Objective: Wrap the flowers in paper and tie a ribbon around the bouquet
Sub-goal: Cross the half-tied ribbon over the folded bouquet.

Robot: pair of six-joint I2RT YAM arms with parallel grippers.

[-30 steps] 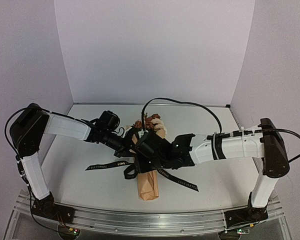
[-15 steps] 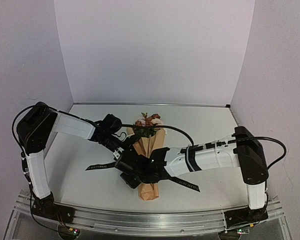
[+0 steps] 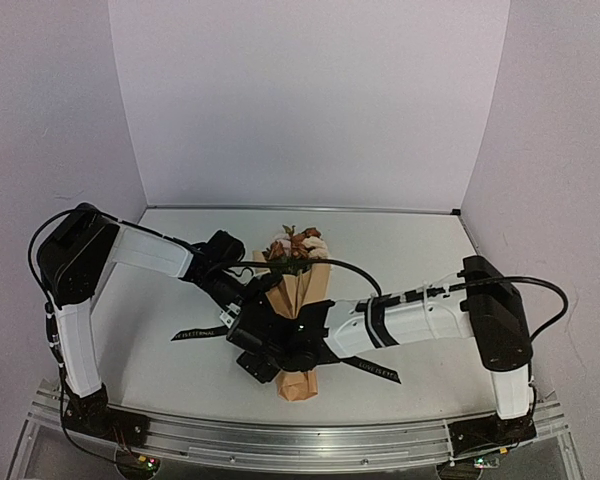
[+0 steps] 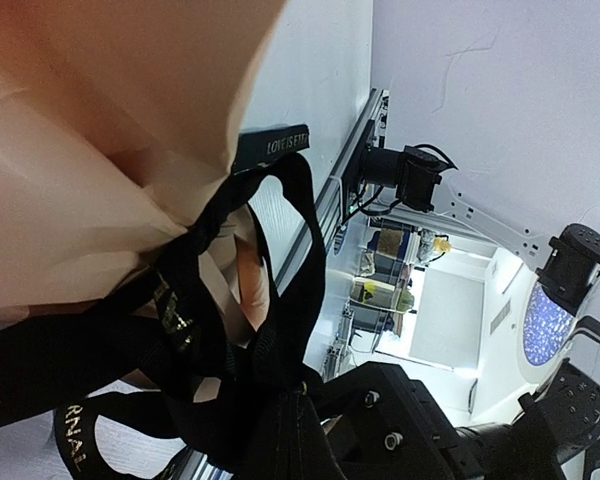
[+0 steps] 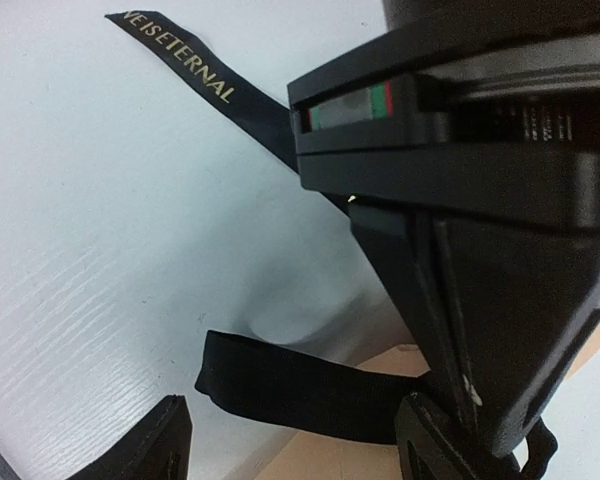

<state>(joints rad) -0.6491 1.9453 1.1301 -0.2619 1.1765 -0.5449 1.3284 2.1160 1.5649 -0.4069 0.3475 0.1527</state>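
Note:
The bouquet lies along the table's middle, a slim cone of tan paper with the flowers at its far end. The black ribbon crosses its waist, and a lettered tail trails to each side. My left gripper sits at the bouquet's left flank, shut on a loop of ribbon that runs into its tips. My right gripper reaches over the cone's near part. It is open, with another black ribbon loop lying between its fingertips, untouched.
The left gripper's black body fills the right wrist view close above the loop. An aluminium rail runs along the near table edge. White walls close the back and sides.
My right arm has swung left and nearer across the bouquet, and its jaws have widened. The left gripper stays shut at the ribbon, shifted slightly.

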